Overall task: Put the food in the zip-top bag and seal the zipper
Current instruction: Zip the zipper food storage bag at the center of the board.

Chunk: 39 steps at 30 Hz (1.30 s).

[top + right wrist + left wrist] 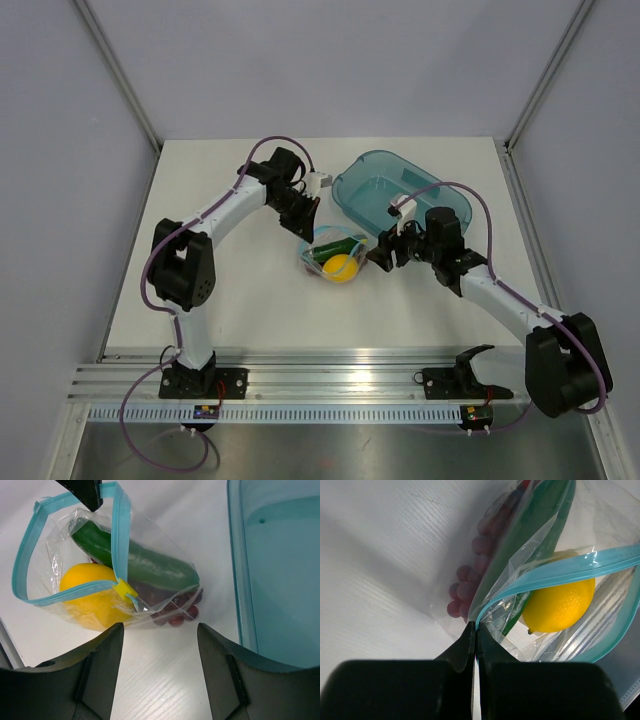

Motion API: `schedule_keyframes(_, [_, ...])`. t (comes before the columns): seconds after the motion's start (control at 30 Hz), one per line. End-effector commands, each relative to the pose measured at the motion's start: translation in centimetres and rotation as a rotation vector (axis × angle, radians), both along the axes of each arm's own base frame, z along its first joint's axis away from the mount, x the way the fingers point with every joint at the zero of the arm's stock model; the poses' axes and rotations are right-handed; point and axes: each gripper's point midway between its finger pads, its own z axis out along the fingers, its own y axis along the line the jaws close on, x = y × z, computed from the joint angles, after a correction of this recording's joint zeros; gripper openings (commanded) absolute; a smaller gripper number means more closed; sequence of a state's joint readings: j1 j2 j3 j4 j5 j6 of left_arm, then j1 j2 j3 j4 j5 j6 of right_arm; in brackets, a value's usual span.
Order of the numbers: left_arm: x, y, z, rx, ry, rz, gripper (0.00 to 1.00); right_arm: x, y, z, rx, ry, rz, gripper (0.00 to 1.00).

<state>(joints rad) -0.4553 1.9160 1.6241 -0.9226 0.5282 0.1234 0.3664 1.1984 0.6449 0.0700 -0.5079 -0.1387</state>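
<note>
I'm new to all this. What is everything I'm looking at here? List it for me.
table: one, white, under everything
tray: one, translucent teal, far right of the table, nothing in it
zip-top bag: one, clear, mid-table beside the tray, mouth open
zipper: one, light blue strip around the bag's mouth
slider: one, yellow, on the zipper
lemon: one, yellow, inside the bag
cucumber-like vegetable: one, dark green, inside the bag
grapes: one bunch, dark red, at the bag's bottom
arms: two, white and black, left arm, right arm
left gripper: black, shut on the zipper
right gripper: black, open, empty, facing the bag
</note>
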Motion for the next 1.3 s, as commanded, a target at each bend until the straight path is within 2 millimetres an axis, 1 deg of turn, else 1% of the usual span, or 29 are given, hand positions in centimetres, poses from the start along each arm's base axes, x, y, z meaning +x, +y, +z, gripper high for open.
schedule_keyframes(0.0, [0.9, -0.3, 1.4, -0.021, -0.052, -0.009, 0.0, 1.6, 1.7, 2.8, 0.041, -0.109, 0.068, 0.67])
schedule_keyframes(0.23, [0.9, -0.2, 1.5, -0.02, -0.053, -0.01, 0.0, 2.1, 3.7, 2.9, 0.045, -0.125, 0.122, 0.66])
schedule_keyframes(0.3, [0.9, -0.3, 1.6, -0.024, -0.049, -0.008, 0.0, 1.9, 4.7, 2.7, 0.046, -0.122, 0.145, 0.63])
schedule_keyframes(0.37, [1.0, -0.4, 1.6, -0.028, -0.05, -0.009, 0.0, 1.9, 5.3, 2.8, 0.051, -0.125, 0.158, 0.58])
schedule_keyframes(0.4, [0.9, -0.4, 1.6, -0.027, -0.047, -0.008, 0.0, 2.0, 5.5, 2.7, 0.053, -0.124, 0.162, 0.54])
schedule_keyframes(0.43, [0.9, -0.4, 1.6, -0.025, -0.047, -0.007, 0.0, 2.1, 5.6, 2.5, 0.053, -0.12, 0.161, 0.44])
schedule_keyframes(0.53, [0.8, -0.2, 1.8, -0.021, -0.053, -0.008, 0.0, 2.0, 5.5, 2.2, 0.047, -0.112, 0.157, 0.3])
schedule_keyframes(0.57, [0.8, 0.0, 1.9, -0.015, -0.061, -0.004, 0.0, 2.1, 5.4, 2.1, 0.042, -0.114, 0.151, 0.2])
schedule_keyframes(0.67, [1.0, 0.2, 2.2, -0.008, -0.08, 0.005, 0.0, 2.0, 4.9, 2.1, 0.032, -0.123, 0.133, 0.04])
schedule_keyframes(0.7, [1.0, 0.3, 2.8, -0.011, -0.092, 0.009, 0.05, 2.1, 4.7, 2.2, 0.029, -0.13, 0.121, 0.0])
schedule_keyframes(0.73, [1.0, 0.3, 3.2, -0.015, -0.103, 0.013, 0.16, 2.0, 4.7, 2.4, 0.03, -0.138, 0.119, 0.0])
schedule_keyframes(0.77, [1.1, 0.4, 3.7, -0.014, -0.117, 0.016, 0.46, 2.0, 4.5, 2.5, 0.029, -0.142, 0.112, 0.0])
schedule_keyframes(0.8, [1.0, 0.7, 4.9, -0.016, -0.146, 0.022, 0.58, 1.9, 4.3, 2.9, 0.03, -0.154, 0.104, 0.0])
schedule_keyframes(0.87, [1.3, 1.5, 6.2, 0.01, -0.2, 0.054, 0.82, 1.7, 4.2, 3.6, 0.028, -0.171, 0.102, 0.0])
schedule_keyframes(0.9, [1.2, 1.8, 8.4, -0.007, -0.261, 0.064, 0.85, 1.5, 3.9, 4.2, 0.03, -0.183, 0.097, 0.0])
schedule_keyframes(1.0, [0.9, 2.0, 12.0, -0.049, -0.354, 0.075, 0.87, 1.1, 3.7, 6.0, 0.042, -0.219, 0.102, 0.0])
schedule_keyframes(1.03, [0.4, 2.0, 14.2, -0.087, -0.405, 0.072, 0.87, 0.9, 3.8, 6.5, 0.048, -0.227, 0.107, 0.0])
schedule_keyframes(1.07, [0.0, 1.6, 15.4, -0.127, -0.429, 0.057, 0.86, 0.7, 3.7, 7.0, 0.051, -0.224, 0.109, 0.0])
schedule_keyframes(1.1, [-0.5, 1.4, 16.2, -0.149, -0.445, 0.047, 0.84, 0.5, 4.0, 7.8, 0.062, -0.23, 0.125, 0.0])
schedule_keyframes(1.13, [-1.1, 1.1, 17.0, -0.17, -0.463, 0.031, 0.84, 0.4, 4.0, 8.1, 0.063, -0.227, 0.13, 0.0])
schedule_keyframes(1.17, [-2.4, 0.6, 17.6, -0.188, -0.479, -0.005, 0.83, 0.2, 4.1, 8.4, 0.065, -0.223, 0.138, 0.0])
schedule_keyframes(1.23, [-3.6, 0.0, 17.8, -0.194, -0.492, -0.044, 0.81, -0.3, 4.1, 8.7, 0.068, -0.213, 0.154, 0.0])
schedule_keyframes(1.27, [-4.8, -1.1, 17.4, -0.198, -0.48, -0.084, 0.8, -0.4, 4.1, 8.8, 0.073, -0.214, 0.154, 0.0])
